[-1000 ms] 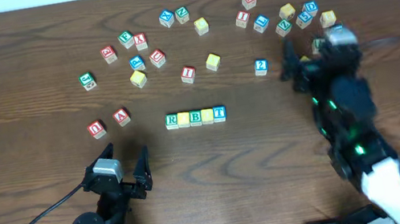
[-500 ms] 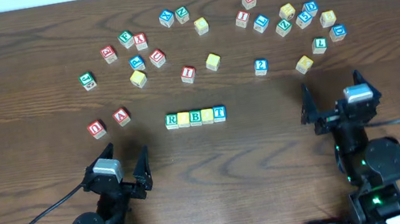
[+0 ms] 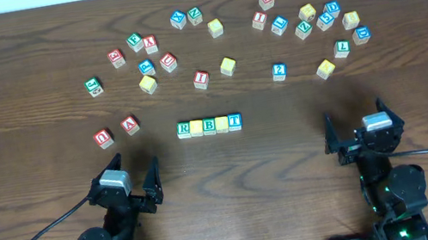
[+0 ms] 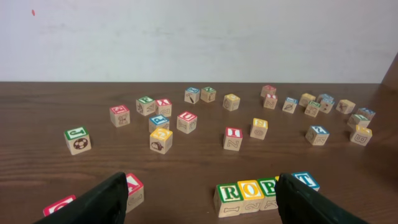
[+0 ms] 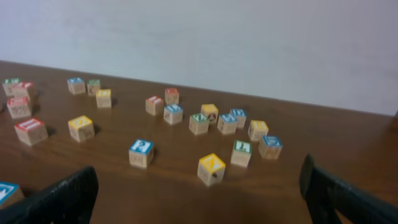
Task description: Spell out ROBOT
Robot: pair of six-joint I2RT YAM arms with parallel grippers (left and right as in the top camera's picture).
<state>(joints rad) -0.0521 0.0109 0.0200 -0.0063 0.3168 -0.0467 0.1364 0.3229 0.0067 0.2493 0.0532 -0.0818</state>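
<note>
Five small, square-edged wooden cubes (image 3: 209,125) sit touching in a straight row at the middle of the dark, grain-streaked wooden table (image 3: 276,179). The green-lettered R cube (image 3: 184,128) is at one end and the blue-lettered T cube (image 3: 234,121) at the other, with yellow-topped cubes among those between. The black, angular left gripper (image 3: 132,167) stands near the row's R end, its jaws spread wide and empty. The right gripper (image 3: 355,121) gapes fully and holds nothing, well apart from the T end. More pale wooden cubes with coloured faces (image 3: 228,66) lie scattered beyond, among them a red-lettered A cube (image 3: 129,124).
</note>
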